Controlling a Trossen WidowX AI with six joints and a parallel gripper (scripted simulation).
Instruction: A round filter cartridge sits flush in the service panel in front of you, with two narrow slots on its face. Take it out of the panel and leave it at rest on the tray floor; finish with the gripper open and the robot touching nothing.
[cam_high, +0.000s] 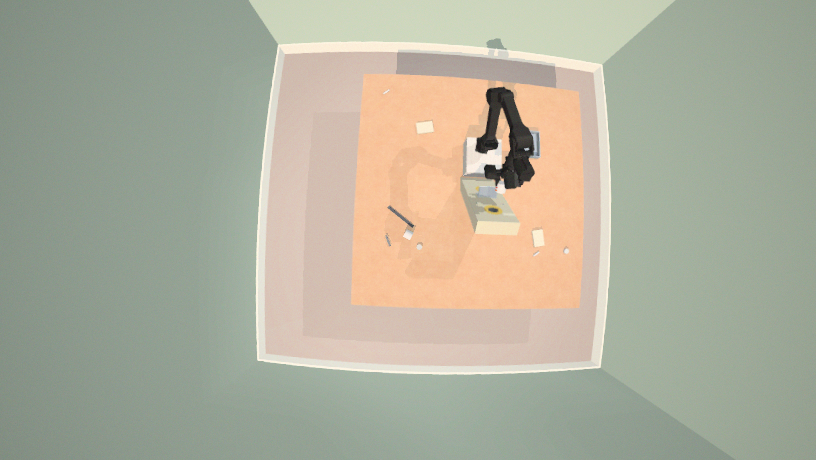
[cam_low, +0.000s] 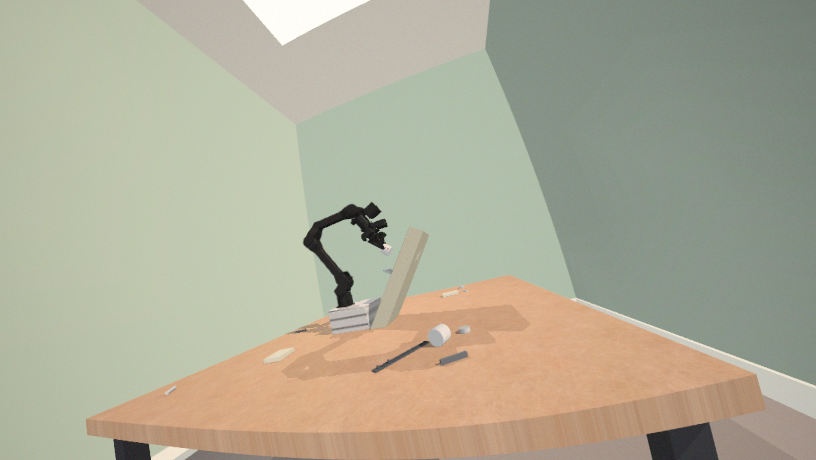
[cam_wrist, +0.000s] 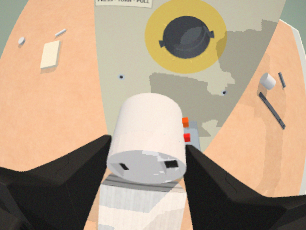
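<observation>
The white round cartridge (cam_high: 501, 188) (cam_low: 386, 249) (cam_wrist: 145, 120) is out of the panel, its slotted face toward the wrist camera and red and orange marks at its side. My gripper (cam_low: 384, 246) (cam_wrist: 148, 146) is shut on it, one finger on each side, and holds it in the air off the panel face. The leaning service panel (cam_high: 497, 229) (cam_low: 400, 280) (cam_wrist: 111, 45) shows an empty dark round hole (cam_wrist: 186, 37) with a yellow ring (cam_wrist: 154, 37). The blue-grey tray (cam_high: 538, 146) is beside the arm, its floor mostly hidden by the arm in the top view.
A blue-grey shelf (cam_high: 486, 192) (cam_low: 388, 270) juts from the panel below the hole. A white block (cam_high: 473, 162) (cam_low: 349, 320) (cam_wrist: 142, 207) stands before the panel. A dark bar (cam_high: 401, 216) (cam_low: 400, 357) (cam_wrist: 271, 110) and a white cylinder (cam_low: 439, 335) (cam_wrist: 267, 81) lie beyond.
</observation>
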